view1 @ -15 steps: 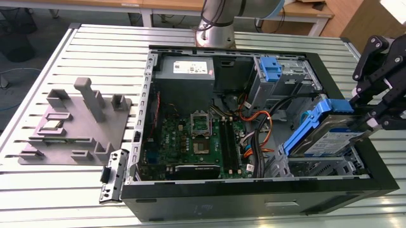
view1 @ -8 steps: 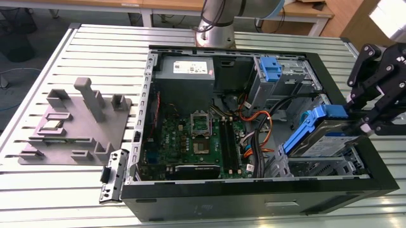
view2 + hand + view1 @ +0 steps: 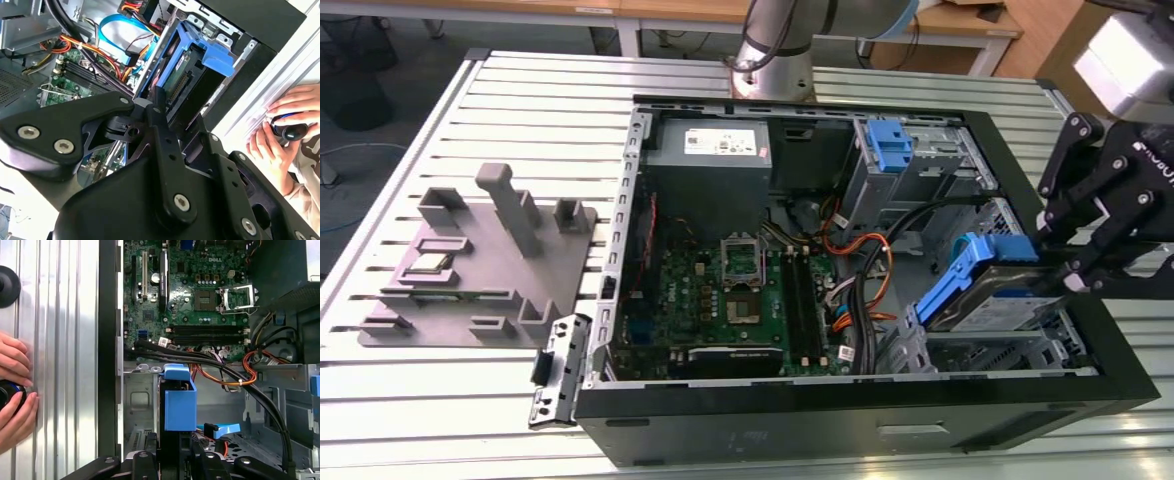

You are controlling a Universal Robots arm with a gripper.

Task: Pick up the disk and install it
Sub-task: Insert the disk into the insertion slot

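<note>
black linkages of the hand [image 3: 170, 115] lie nearest the lens in both wrist views, with round screw heads along their bars. in the first wrist view the hand [image 3: 177, 455] is pinching the disk [image 3: 179, 407], which is seen edge-on with its blue plastic rail facing the camera and its dark body running down between the two fingers. in the second wrist view the disk [image 3: 187, 82] sits just ahead of the fingertips, blue rails on both sides, its connector edge showing.

in the exterior view the hand [image 3: 1067, 272] is at the exterior view's right, at mid-height of the frame, reaching over the wall of the open computer case [image 3: 854, 410]. the disk [image 3: 994, 300] is in the drive bay at the case's lower right corner. it is tilted rather than flat, with its blue rail on the side towards the motherboard [image 3: 720, 290]. orange cables [image 3: 874, 250] loop between the board and the bay. the grey power supply [image 3: 710, 142] sits at the upper left of the case, and an upright blue latch [image 3: 887, 145] stands to its right.

the case rests on a slatted metal tabletop [image 3: 400, 400]. a grey moulded fixture [image 3: 467, 270] lies at the exterior view's left, well apart from the case. the arm's base [image 3: 774, 50] stands at the top of the frame.

beside the case's outer wall, a person's fingers [image 3: 12, 357] rest on the tabletop around a small dark round object [image 3: 7, 392]. the second wrist view shows them too [image 3: 300, 102].
</note>
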